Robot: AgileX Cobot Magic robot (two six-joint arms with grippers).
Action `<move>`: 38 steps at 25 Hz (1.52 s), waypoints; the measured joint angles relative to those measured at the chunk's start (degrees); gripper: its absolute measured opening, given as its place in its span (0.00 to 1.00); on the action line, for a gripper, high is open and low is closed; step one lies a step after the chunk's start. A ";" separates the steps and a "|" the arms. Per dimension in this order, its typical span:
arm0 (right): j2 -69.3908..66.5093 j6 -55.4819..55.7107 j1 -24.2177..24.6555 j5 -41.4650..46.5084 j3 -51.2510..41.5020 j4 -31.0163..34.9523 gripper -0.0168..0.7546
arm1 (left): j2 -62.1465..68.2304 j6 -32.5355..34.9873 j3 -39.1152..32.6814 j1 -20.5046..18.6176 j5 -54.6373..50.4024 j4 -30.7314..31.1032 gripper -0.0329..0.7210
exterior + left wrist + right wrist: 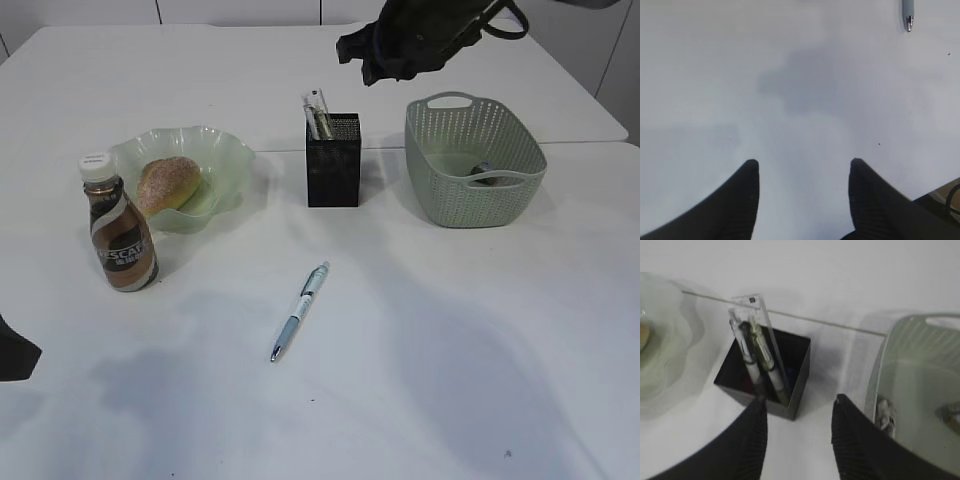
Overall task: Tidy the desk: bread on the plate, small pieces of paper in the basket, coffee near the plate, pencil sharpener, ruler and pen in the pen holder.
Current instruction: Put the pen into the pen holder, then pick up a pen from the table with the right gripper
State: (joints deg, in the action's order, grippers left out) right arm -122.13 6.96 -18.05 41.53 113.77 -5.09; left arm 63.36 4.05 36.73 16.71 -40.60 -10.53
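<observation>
The pen (300, 310) lies loose on the desk (450, 350), in front of the pen holder (333, 160); both the left gripper (804, 167) and, above the holder, the right gripper (799, 410) are spread and empty; a shallow grasp could roll the pen away.

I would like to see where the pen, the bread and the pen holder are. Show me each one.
pen (299, 311), exterior view, middle of its barrel.
bread (167, 184), exterior view, top of the bun.
pen holder (333, 170), exterior view, its front mesh wall.
</observation>
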 joint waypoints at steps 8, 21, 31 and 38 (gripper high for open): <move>2.82 0.14 0.00 18.67 0.00 6.58 0.45 | 0.00 0.00 0.00 0.00 0.22 0.00 0.58; 2.90 4.25 0.00 29.01 0.00 16.49 0.41 | 0.00 0.00 0.00 0.00 -0.14 -0.10 0.58; 2.90 6.67 -2.94 29.10 0.00 18.42 0.41 | 0.00 0.00 0.00 0.00 -1.75 -0.10 0.58; 2.68 18.20 -7.33 29.12 0.10 16.26 0.41 | 0.00 0.00 0.00 0.00 -1.84 -0.29 0.58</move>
State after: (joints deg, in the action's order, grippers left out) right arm -119.45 25.16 -25.38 70.64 113.86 11.16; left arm 63.36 4.05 36.73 16.71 -42.44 -10.82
